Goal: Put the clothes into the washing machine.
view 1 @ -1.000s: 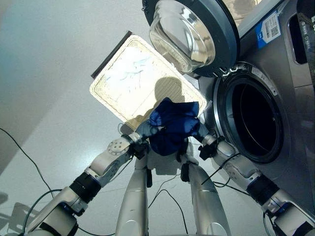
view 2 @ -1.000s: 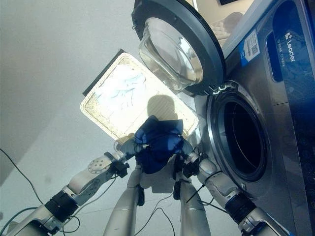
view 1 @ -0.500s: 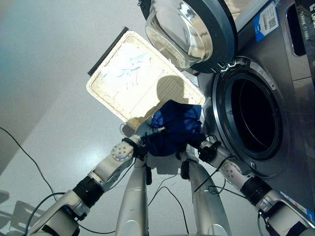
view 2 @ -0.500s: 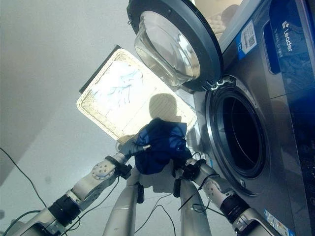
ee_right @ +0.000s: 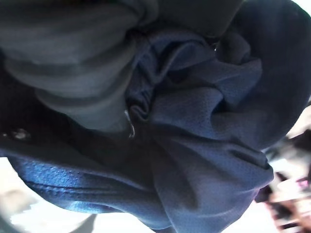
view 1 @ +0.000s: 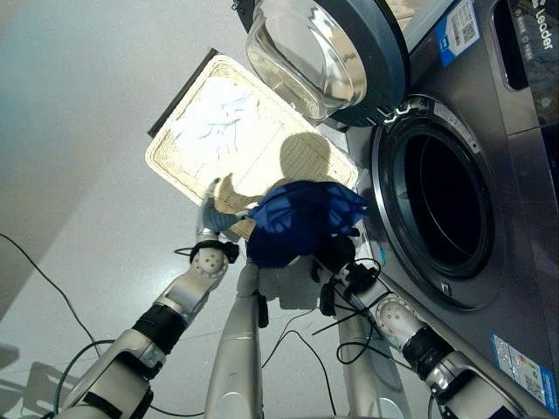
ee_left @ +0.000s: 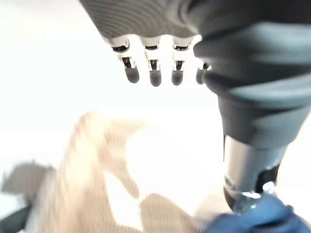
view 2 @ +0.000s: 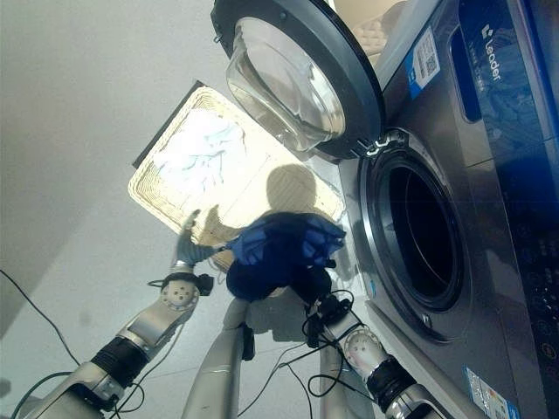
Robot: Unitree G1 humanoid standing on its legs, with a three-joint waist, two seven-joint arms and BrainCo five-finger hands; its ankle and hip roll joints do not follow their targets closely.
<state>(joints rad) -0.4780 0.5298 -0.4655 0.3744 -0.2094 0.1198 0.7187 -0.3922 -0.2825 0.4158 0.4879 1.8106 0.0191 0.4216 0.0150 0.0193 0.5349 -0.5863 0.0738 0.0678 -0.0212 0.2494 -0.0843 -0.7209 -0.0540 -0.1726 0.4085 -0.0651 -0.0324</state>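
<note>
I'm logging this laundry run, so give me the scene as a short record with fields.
cloth: blue garment, bunched, held off the floor on the right hand
left hand: thumb tip touching the garment, fingers straight, over the basket
basket: pale woven basket on the floor
washer door: swung open
drum: dark, no cloth seen inside

Blue garment [view 1: 301, 223] of fine mesh-knit cloth with a slight sheen, bunched over the right hand [view 1: 336, 253]. Pale basket [view 1: 188, 144] of closely woven, matt weave just beyond the left hand [view 1: 210, 214]. Washing machine [view 1: 515, 253] off to the right hand's side in smooth brushed-grey metal, its door [view 1: 327, 52] glossy clear glass in dark plastic.
</note>
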